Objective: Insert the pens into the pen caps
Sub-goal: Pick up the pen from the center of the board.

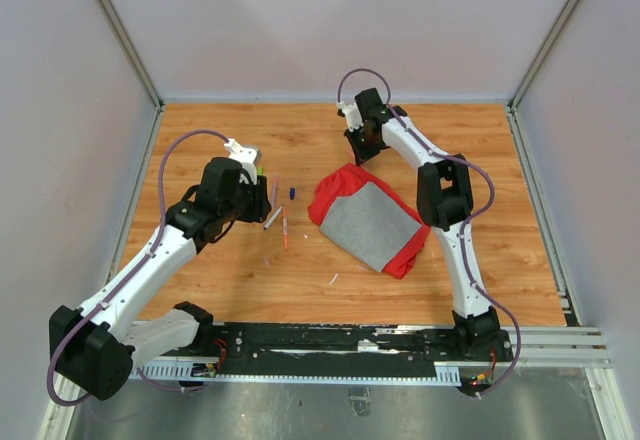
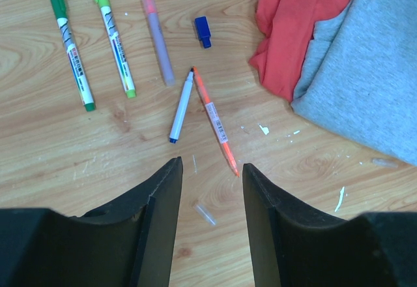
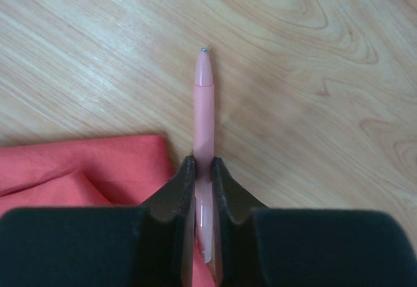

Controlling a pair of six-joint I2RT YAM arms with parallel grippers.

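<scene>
My right gripper [image 3: 203,164] is shut on a pink pen [image 3: 203,104]. The pen's bare tip points away from the fingers, just above the wood and beside the cloth's red edge. In the top view that gripper [image 1: 362,150] is at the back, above the cloth. My left gripper [image 2: 212,164] is open and holds nothing. Ahead of it lie a white pen with a blue end [image 2: 182,107] and an orange pen [image 2: 215,120], their far tips touching. Farther out are a dark green pen [image 2: 70,49], a light green pen [image 2: 114,39], a lilac pen [image 2: 156,32] and a loose blue pen cap [image 2: 203,31].
A red-and-grey cloth [image 1: 370,222] lies crumpled at the middle right of the wooden table [image 1: 480,260]. A small clear plastic sliver [image 2: 204,213] lies between the left fingers. Grey walls close in the table on three sides.
</scene>
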